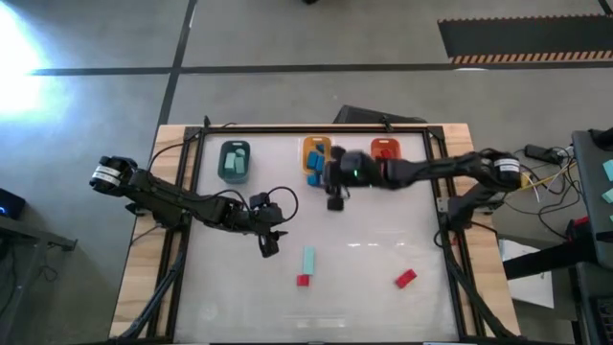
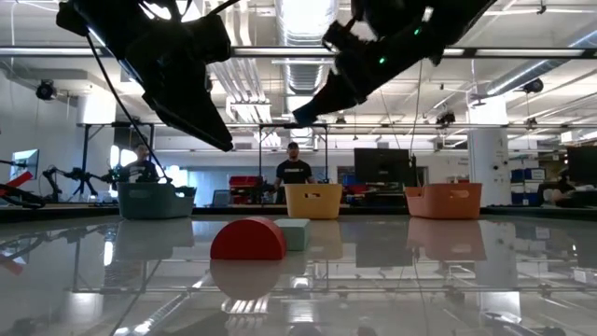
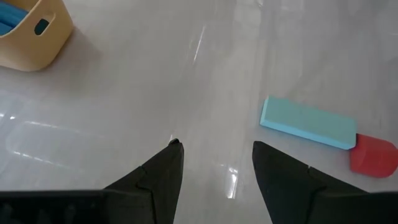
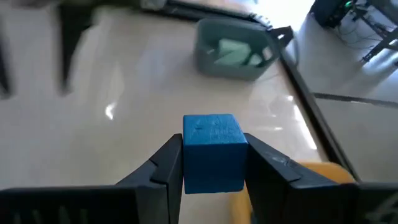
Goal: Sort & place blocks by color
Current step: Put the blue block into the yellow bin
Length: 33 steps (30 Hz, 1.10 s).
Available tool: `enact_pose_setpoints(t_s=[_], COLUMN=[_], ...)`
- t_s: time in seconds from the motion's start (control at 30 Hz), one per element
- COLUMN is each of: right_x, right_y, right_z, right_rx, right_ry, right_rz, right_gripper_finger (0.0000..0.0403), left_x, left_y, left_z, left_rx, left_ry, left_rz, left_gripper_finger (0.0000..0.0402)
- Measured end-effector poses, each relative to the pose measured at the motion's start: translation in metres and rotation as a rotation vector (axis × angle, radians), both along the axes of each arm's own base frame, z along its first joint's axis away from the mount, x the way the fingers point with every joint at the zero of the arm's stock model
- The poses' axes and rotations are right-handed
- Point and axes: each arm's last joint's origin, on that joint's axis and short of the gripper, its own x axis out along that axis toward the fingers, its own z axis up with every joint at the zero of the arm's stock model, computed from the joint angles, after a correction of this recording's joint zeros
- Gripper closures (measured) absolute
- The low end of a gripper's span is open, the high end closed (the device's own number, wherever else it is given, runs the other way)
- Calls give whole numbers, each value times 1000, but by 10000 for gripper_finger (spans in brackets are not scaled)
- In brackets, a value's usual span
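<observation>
My right gripper (image 4: 213, 163) (image 1: 335, 199) hangs above the table just in front of the yellow-orange tray (image 1: 316, 156) and is shut on a blue block (image 4: 213, 149). My left gripper (image 3: 214, 163) (image 1: 269, 241) is open and empty, left of the table's middle. A pale mint-teal bar (image 3: 308, 122) (image 1: 307, 259) and a small red block (image 3: 373, 155) (image 1: 303, 281) lie flat just ahead of it. Another red block (image 1: 406, 279) lies toward the near right. The yellow-orange tray holds blue blocks, the dark teal tray (image 1: 234, 161) mint ones (image 4: 235, 51), the orange-red tray (image 1: 385, 149) a red one. My right gripper pinches the blue block between its two fingers (image 4: 163, 167), one on each of two opposite side faces (image 4: 194, 163). The block's top face stands out beyond the fingers. It is lifted clear of the table.
The three trays stand in a row along the far edge (image 2: 154, 200) (image 2: 312, 200) (image 2: 443, 200). A dark frame (image 1: 436, 192) borders the white table. In the low view the red block (image 2: 248, 240) and mint block (image 2: 294, 233) sit mid-table. People stand in the room behind.
</observation>
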Motion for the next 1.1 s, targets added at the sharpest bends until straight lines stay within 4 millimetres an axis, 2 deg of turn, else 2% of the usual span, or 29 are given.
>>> enact_pose_setpoints(t_s=[0.2, 0.4, 0.8, 1.1], right_x=[6, 8, 10, 11], right_y=[-49, -74, -96, -99], right_z=[-16, -33, -72, -81], right_rx=[25, 31, 88, 103], right_ry=[-82, -90, -15, -10], right_rz=[-52, -94, -172, -187], right_gripper_finger=[285, 285, 285, 285], left_x=[0, 0, 0, 0], left_y=[0, 0, 0, 0], left_z=[0, 0, 0, -1], left_rx=[0, 0, 0, 1], left_ry=[1, 1, 2, 2], left_rz=[0, 0, -1, -1], left_gripper_finger=[226, 226, 226, 226])
